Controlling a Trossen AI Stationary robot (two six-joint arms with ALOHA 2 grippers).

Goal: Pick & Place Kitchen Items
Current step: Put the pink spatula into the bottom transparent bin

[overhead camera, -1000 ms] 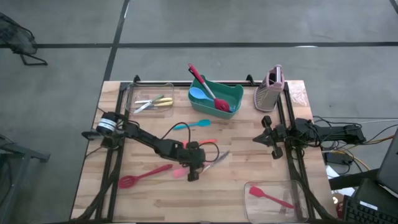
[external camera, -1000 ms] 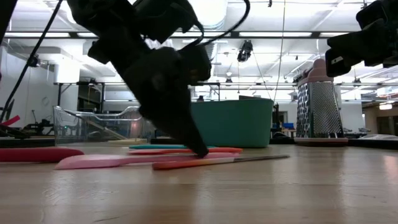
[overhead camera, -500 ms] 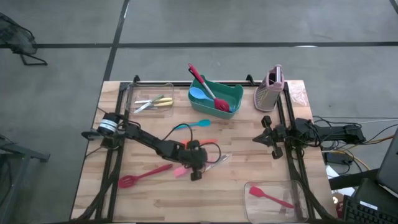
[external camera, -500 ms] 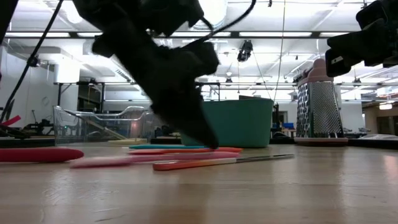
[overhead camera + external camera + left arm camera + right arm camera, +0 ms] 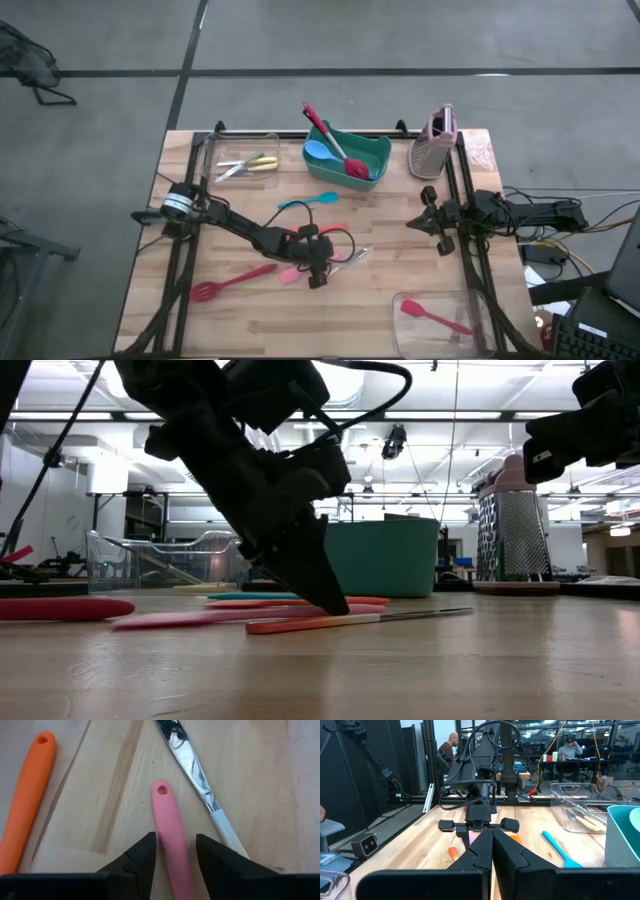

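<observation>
A pink spatula [image 5: 290, 274] lies flat on the table near its middle. My left gripper [image 5: 318, 270] is open over it, one finger on each side of the pink handle [image 5: 170, 840]. Next to it lie an orange-handled utensil [image 5: 27, 800] and a metal knife [image 5: 192, 770]. A red slotted spatula [image 5: 232, 280] lies to the left and a teal spoon [image 5: 310, 201] farther back. My right gripper [image 5: 492, 837] is shut on nothing, above the table's right side [image 5: 425, 222]. My left gripper straddles the pink spatula's handle [image 5: 172, 865], a little back from its holed free end. Its fingers slant down from above and lie across the handle. One fingertip [image 5: 147, 847] stands right at the handle's side; I cannot tell whether it touches. The spatula lies flat on the table.
A green bin [image 5: 380, 150] at the back holds a red spatula and a blue spoon. A clear tub [image 5: 215, 150] at the back left holds yellow-handled cutlery. Another clear tub [image 5: 400, 300] at the near right holds a red spatula. A grater [image 5: 435, 145] stands at the back right.
My left gripper has opened from shut while low over the pink spatula, and has shifted slightly toward the table's right. The pink spatula has slid a little along the table. My right arm has kept still.
</observation>
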